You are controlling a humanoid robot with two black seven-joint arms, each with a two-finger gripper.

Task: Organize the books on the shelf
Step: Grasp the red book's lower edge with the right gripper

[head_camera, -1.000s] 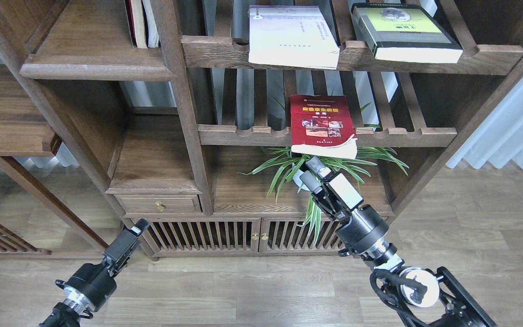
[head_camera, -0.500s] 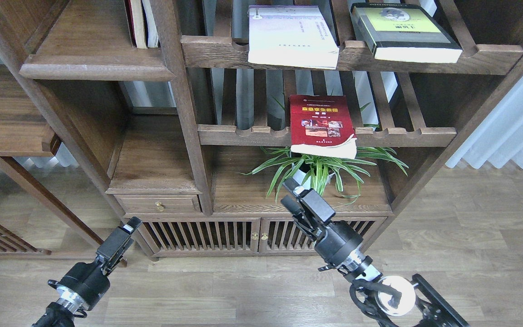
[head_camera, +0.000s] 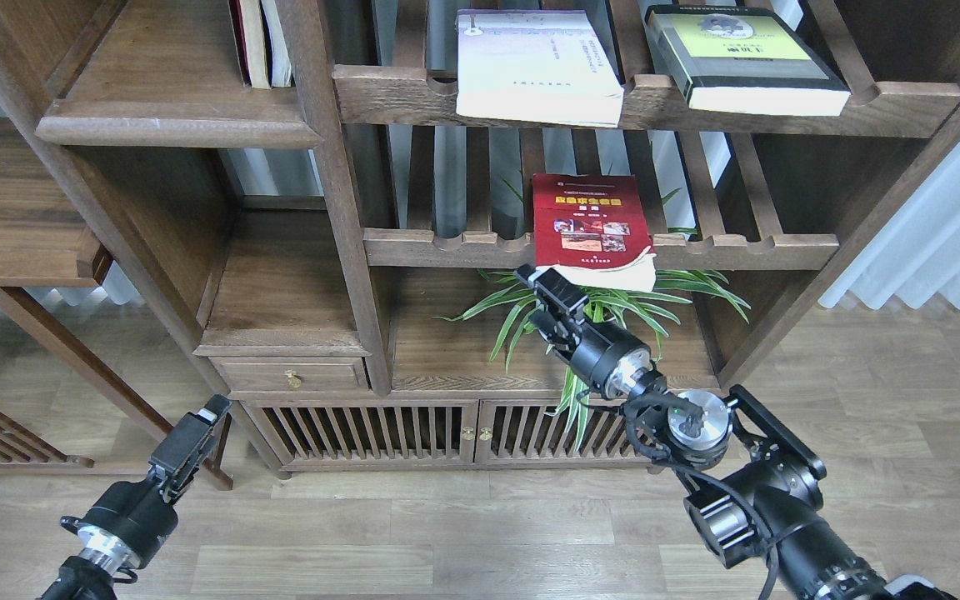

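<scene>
On the middle slatted rack (head_camera: 738, 247), the red paperback (head_camera: 587, 218) lay flat, its long axis running front to back and its near end jutting out over the notched front rail. The right gripper (head_camera: 540, 282) sat just below and slightly left of that overhanging corner, close enough that contact could not be ruled out; its fingers pointed up toward the page edge, too dark and end-on to tell whether they were spread or pressed together. The book therefore lay up and a little right of it, so a grasp would likely mean rising onto the protruding end. The spider plant (head_camera: 605, 308) crowded the space directly behind the wrist. The left gripper (head_camera: 215, 410) hung low, well apart from the book, its state equally unclear. Higher up, the white-lavender book (head_camera: 534, 67) and the yellow-green book (head_camera: 738, 58) rested on the top rack, and the solid shelf (head_camera: 172, 125) stood upper left.
</scene>
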